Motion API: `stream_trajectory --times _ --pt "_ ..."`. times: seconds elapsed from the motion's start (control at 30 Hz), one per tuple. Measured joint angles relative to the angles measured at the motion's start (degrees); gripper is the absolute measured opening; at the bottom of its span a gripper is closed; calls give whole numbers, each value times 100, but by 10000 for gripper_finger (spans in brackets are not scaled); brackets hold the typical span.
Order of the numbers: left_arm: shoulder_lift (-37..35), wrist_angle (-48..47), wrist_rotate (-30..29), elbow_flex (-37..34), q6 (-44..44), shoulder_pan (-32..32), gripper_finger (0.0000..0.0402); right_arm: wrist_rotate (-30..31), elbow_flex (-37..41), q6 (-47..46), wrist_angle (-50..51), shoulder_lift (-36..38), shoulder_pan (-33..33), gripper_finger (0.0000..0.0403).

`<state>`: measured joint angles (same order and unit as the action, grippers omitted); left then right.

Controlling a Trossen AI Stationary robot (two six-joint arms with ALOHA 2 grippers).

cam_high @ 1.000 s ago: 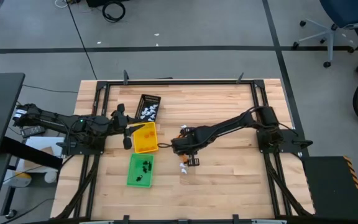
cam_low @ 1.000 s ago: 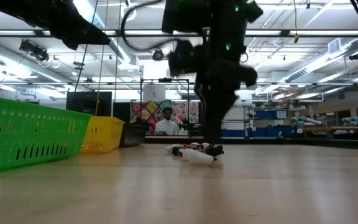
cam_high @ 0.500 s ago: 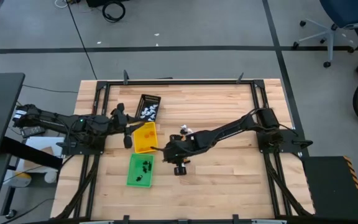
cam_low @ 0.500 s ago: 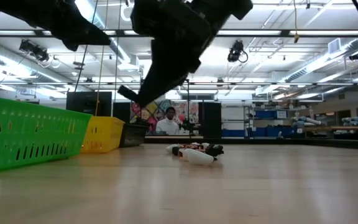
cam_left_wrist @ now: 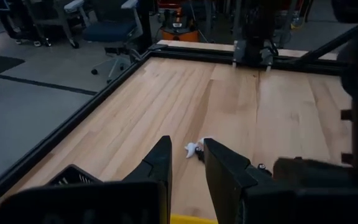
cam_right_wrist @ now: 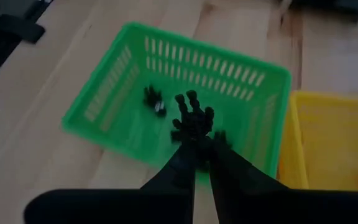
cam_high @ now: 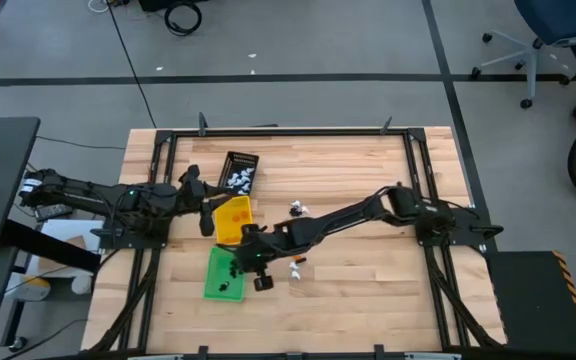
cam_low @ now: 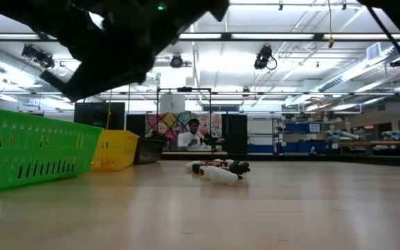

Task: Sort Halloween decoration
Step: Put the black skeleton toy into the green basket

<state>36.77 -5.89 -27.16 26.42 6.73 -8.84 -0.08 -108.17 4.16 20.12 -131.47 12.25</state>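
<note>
A black trinket [cam_right_wrist: 192, 118], shaped like a small splayed hand, sits pinched at the tips of the right tool [cam_right_wrist: 201, 146], whose fingers are closed on it. It hangs over the green tray [cam_right_wrist: 112, 93], which already has a few black pieces [cam_right_wrist: 153, 101] on its floor. In the high view the right tool [cam_high: 261, 270] is at the tray's 3 o'clock edge, and the right arm [cam_high: 348, 215] stretches long and low across the surface [cam_high: 368, 290] from its base at 3 o'clock.

A small loose pile of trinkets [cam_low: 217, 170], white, black and orange, lies on the surface near the middle; from above, bits show at [cam_high: 296, 208] and [cam_high: 295, 270].

The yellow tray [cam_high: 232, 220] sits just at 12 o'clock of the green tray [cam_high: 224, 275], with orange pieces inside. The black tray [cam_high: 239, 172] lies beyond it, holding white pieces [cam_high: 236, 181].

The left arm [cam_high: 118, 197] reaches in from 9 o'clock, its tool [cam_left_wrist: 185, 162] hovering beside the yellow tray with fingers slightly parted, holding nothing.
</note>
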Motion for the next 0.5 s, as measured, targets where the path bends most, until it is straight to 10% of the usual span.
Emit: stream_trajectory --times 0.5 --pt "-1 -28 2 0 21 -13 69 -395 -876 388 -22 -620 -221 132"
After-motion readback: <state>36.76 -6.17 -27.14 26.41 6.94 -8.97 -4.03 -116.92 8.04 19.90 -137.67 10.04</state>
